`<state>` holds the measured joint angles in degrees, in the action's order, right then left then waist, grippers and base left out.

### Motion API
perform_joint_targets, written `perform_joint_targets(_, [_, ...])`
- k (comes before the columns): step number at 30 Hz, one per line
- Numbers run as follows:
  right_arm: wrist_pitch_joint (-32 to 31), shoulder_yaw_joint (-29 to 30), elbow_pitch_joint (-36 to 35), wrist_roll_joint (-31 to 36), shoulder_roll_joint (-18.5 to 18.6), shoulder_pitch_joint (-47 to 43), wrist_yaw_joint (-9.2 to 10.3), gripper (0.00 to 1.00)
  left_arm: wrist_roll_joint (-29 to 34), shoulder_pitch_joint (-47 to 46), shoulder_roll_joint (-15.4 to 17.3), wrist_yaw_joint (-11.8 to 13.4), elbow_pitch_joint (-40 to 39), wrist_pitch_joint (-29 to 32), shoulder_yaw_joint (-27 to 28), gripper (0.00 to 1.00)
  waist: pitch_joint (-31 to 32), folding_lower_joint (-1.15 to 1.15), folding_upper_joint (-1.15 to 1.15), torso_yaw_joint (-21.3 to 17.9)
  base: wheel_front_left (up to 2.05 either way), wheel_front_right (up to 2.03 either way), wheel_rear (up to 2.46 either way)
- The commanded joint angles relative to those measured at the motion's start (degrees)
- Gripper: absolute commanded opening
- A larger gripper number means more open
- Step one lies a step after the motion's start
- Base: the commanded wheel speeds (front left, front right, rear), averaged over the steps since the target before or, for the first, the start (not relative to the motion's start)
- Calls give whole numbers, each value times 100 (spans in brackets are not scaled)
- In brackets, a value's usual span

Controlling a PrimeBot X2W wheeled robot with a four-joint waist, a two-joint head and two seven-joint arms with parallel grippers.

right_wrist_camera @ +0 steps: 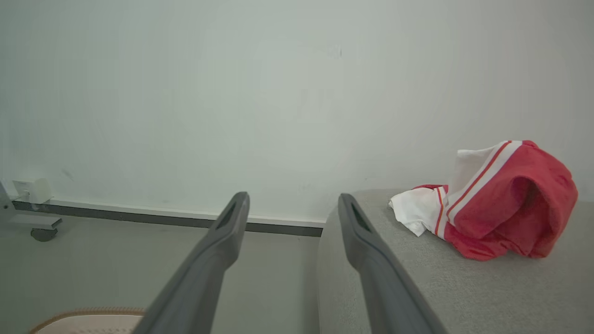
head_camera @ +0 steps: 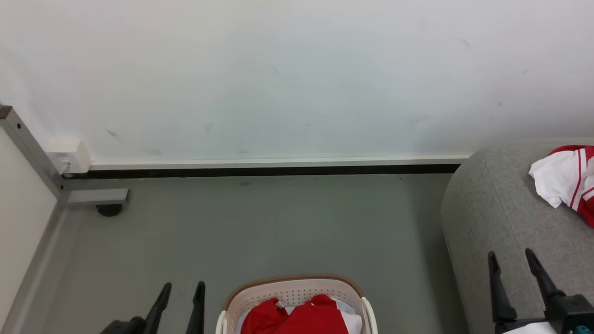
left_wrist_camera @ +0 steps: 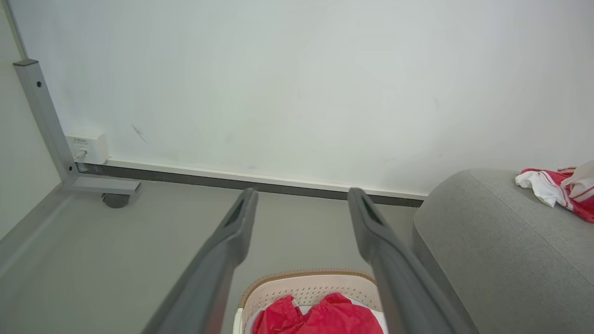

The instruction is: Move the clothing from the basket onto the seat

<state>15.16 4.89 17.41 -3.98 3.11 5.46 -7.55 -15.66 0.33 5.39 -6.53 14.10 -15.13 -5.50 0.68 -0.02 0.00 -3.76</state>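
Your left fingers [head_camera: 198, 304] stand apart just left of the basket [head_camera: 297, 291], which holds red clothing [head_camera: 301, 320]; your right fingers [head_camera: 497, 290], apart too, hover right of it over the seat [head_camera: 492, 208], where another garment [head_camera: 557, 178] lies.
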Motion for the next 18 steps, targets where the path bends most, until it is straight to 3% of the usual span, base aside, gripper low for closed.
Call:
perform_joint_targets(1, [-2,-86,50,0,-14,-144,12,100,74,126,-32,-22,40,-3,81,100,120,2,0,102,0,0,0])
perform_joint_targets(8, [-2,-571,270,-316,-12,-305,12,100,237,296,-142,-50,135,-3,321,100,251,2,0,197,0,0,0])
perform_joint_targets(18, [-1,-755,394,-572,-15,-333,12,100,348,243,-202,-91,170,-3,361,100,267,2,0,341,0,0,0])
